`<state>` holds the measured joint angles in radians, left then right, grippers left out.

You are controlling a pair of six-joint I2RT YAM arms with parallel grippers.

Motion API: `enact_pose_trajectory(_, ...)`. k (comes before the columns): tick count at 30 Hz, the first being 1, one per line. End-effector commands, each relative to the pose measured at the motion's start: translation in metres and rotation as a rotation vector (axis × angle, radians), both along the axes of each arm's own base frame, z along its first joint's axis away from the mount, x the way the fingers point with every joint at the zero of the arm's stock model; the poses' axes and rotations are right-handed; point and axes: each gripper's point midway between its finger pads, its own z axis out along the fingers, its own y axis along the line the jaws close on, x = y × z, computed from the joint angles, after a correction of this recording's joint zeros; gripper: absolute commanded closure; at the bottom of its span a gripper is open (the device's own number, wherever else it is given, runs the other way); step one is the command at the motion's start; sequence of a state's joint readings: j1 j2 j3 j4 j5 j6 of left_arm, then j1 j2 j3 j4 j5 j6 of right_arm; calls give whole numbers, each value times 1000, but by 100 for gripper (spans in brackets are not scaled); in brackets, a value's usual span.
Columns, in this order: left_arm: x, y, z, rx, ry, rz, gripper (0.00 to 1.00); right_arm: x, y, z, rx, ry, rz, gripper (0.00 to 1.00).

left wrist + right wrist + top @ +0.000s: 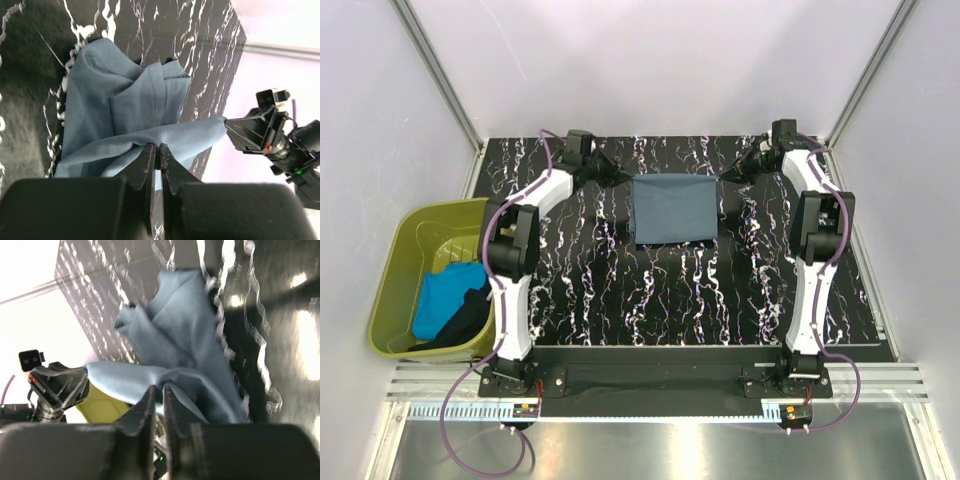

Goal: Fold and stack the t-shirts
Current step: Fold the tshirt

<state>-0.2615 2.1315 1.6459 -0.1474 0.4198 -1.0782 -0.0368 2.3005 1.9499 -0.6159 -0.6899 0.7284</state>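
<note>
The slate grey-blue t-shirt (671, 208) hangs stretched between my two grippers over the far middle of the table, its lower part resting on the table. My left gripper (623, 179) is shut on its left top corner; in the left wrist view the cloth (125, 100) is pinched between my fingertips (159, 148). My right gripper (727, 175) is shut on the right top corner; in the right wrist view the cloth (175, 330) is pinched in my gripper (159, 388). The turquoise t-shirt (445, 290) and the black t-shirt (468, 322) lie in the tub.
The olive-green tub (410, 250) stands on the table at its left edge beside the left arm. The black marbled table (660, 300) reaches the white walls at the back and sides.
</note>
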Motion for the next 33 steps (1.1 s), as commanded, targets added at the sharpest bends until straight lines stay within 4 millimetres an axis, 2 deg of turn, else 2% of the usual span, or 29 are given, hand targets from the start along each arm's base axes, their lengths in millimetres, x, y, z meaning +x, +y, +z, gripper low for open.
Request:
enact_pose_trajectory(1,46,26,6,30,-94,72,84,36,-4,-4,-6,-90,5,80)
enact_pose_trajectory(2,52,30,1,59,-93,73,72,42,-4,-9,-10,-98,14,75)
enact_pose_trajectory(3,52,36,-19,109,-55,58,70,46,-5,-31,-5,-69,24,71)
enact_pose_trajectory(4,64,40,2,125,-100,58,69,58,-4,-8,9,-145,56,63)
enact_pose_trajectory(5,66,45,8,167,-117,55,66,57,-7,-6,-3,-138,63,56)
enact_pose_trajectory(6,64,55,12,252,-133,51,55,60,-8,2,-24,-171,80,48)
enact_pose_trajectory(7,64,56,24,258,-156,43,53,63,-12,15,-74,-229,96,36)
enact_pose_trajectory(8,62,58,30,272,-164,40,51,60,-16,21,-99,-231,94,33)
enact_pose_trajectory(9,57,60,46,299,-205,33,28,55,-17,33,-119,-251,98,29)
enact_pose_trajectory(10,50,60,42,313,-195,21,17,51,-18,37,-132,-265,110,24)
enact_pose_trajectory(11,45,59,43,316,-201,6,12,47,-18,37,-136,-259,109,22)
enact_pose_trajectory(12,38,57,49,317,-221,-32,13,42,-15,48,-122,-275,120,20)
enact_pose_trajectory(13,28,56,36,318,-191,-59,15,32,-12,32,-106,-232,134,19)
enact_pose_trajectory(14,22,54,40,320,-210,-87,17,27,-10,37,-101,-239,141,18)
enact_pose_trajectory(15,9,47,27,306,-190,-136,23,15,-7,21,-95,-196,151,19)
enact_pose_trajectory(16,3,44,25,303,-196,-161,26,11,-6,15,-94,-185,151,19)
enact_pose_trajectory(17,-3,39,31,297,-231,-193,27,8,-5,21,-96,-209,150,19)
enact_pose_trajectory(18,-13,34,19,304,-216,-221,28,-4,-4,5,-87,-164,150,19)
enact_pose_trajectory(20,-20,25,14,297,-238,-286,26,-6,-2,4,-78,-188,145,18)
enact_pose_trajectory(23,-18,11,9,311,-267,-335,25,-13,-1,-9,-68,-165,154,18)
enact_pose_trajectory(24,-13,11,-4,346,-272,-348,25,-14,1,-10,-64,-174,169,18)
enact_pose_trajectory(26,-6,2,-7,362,-282,-360,25,-14,4,-12,-63,-180,185,18)
enact_pose_trajectory(27,-3,2,-21,367,-253,-356,26,-14,6,-12,-55,-183,194,18)
enact_pose_trajectory(31,1,-9,-29,337,-219,-347,29,-20,10,-21,-75,-172,209,18)
enact_pose_trajectory(33,-1,-8,-25,338,-214,-337,32,-21,8,-26,-101,-170,209,18)
